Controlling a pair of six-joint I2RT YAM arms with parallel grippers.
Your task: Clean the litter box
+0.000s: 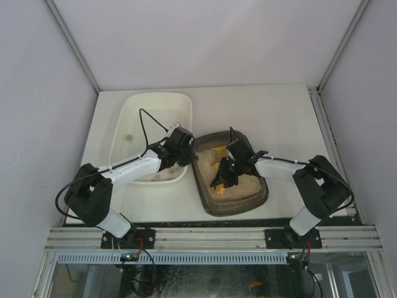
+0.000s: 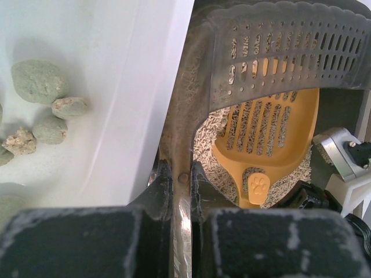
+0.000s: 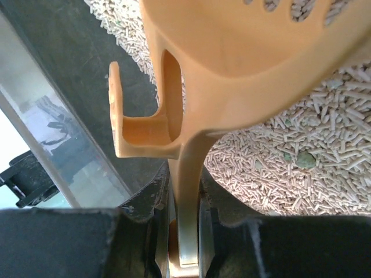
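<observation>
At the near edge of the table, 2 arms are bolted side by side, the left arm and the right arm, both reaching forward. Closest to their bases sits the litter box, a dark grey-brown tray of pale pellets. It lies right of centre, its left side just beside the white tub. The right gripper hangs over the middle of the box. From the right wrist, its fingers are seen clamped on the flat handle of an orange scoop. The scoop's slotted head lies over the litter, with a greenish lump among the pellets. A hook juts from the handle toward the box's dark wall. The left gripper sits at the seam between box and tub. The left wrist view shows its jaws pinched tight on the box's thin left rim, the tub's white wall just to the left. Beyond them the scoop shows a paw print on its handle, under the box's slotted dark guard. Farther left, at least 4 grey-green clumps lie on the tub's floor. The tub reaches nearer the table's far edge than the box does.
</observation>
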